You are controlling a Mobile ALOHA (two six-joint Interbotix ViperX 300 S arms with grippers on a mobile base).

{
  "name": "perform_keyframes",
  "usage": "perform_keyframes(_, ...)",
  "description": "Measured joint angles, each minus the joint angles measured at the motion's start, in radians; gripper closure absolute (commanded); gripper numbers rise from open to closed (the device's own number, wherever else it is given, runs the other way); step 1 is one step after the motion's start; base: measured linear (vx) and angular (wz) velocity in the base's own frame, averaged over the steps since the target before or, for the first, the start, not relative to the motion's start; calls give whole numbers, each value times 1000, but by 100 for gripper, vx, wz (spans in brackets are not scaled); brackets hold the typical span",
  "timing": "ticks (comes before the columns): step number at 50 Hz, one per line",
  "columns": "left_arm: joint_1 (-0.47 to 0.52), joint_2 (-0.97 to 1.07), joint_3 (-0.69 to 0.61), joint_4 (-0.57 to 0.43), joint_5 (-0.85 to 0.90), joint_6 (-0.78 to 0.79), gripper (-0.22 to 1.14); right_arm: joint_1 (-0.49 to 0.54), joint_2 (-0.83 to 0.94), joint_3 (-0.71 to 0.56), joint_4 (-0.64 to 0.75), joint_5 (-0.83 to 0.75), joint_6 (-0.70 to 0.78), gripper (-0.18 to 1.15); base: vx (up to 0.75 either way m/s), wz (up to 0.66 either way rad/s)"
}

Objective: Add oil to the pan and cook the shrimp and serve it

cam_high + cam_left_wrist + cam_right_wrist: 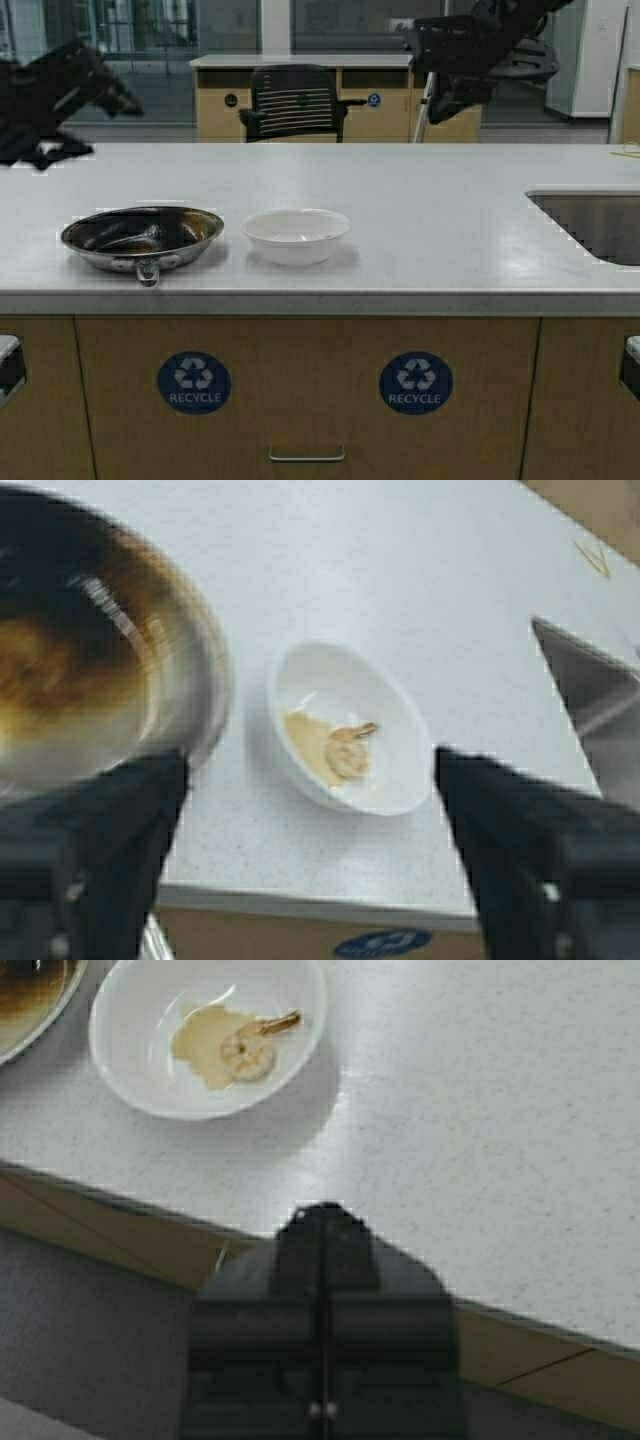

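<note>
At the bottom of the high view the cabinet front (300,395) fills the frame, with two round blue recycle stickers (194,383) side by side and a metal pull handle (306,455) low in the middle. Above it runs the pale speckled worktop (420,240). On its left part sits the pan (142,238), steel-rimmed and dark inside, with brownish residue in the left wrist view and its stubby handle pointing toward the near edge. Just beside it, toward the centre and not touching, stands a small white bowl (296,235). The shrimp (248,1050) lies inside this bowl, curled and tan, on a thin yellowish smear of liquid; the left wrist view shows it there too (348,750). At the right edge of the frame a sink (590,222) is sunk into the worktop.

The left claw (310,860) hangs raised at the upper left of the high view, above the pan side, its two dark fingers spread wide apart with nothing between them. The right claw (322,1260) is raised at the upper right of the high view; its wrist view shows the fingers pressed together along a thin seam, gripping nothing, over the near edge of the worktop.

Farther back stand a black office chair (292,102) and a second counter (300,90).
</note>
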Motion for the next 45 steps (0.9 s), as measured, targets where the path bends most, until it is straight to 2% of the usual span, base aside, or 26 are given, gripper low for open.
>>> perform_keyframes(15, -156, -150, -167, 164, 511, 78, -10, -2, -23, 0, 2, 0, 0, 92, 0, 0)
perform_keyframes(23, -187, -149, -187, 196, 591, 86, -3, -11, -35, 0, 2, 2, 2, 92, 0, 0)
perform_keyframes(27, -187, -146, -193, 198, 594, 86, 9, -12, -38, 0, 2, 0, 2, 92, 0, 0)
perform_keyframes(30, -187, -146, -198, 198, 595, 86, 24, -5, -38, 0, 2, 0, 2, 92, 0, 0)
perform_keyframes(40, -187, -144, -206, 201, 595, 91, 101, -5, -38, 0, 2, 0, 2, 92, 0, 0)
perform_keyframes(42, -187, -144, -207, 202, 594, 97, 101, -6, -38, 2, 2, 0, 2, 92, 0, 0)
perform_keyframes(45, -187, -144, -206, 202, 583, 110, 93, -8, -40, 0, 2, 0, 2, 92, 0, 0)
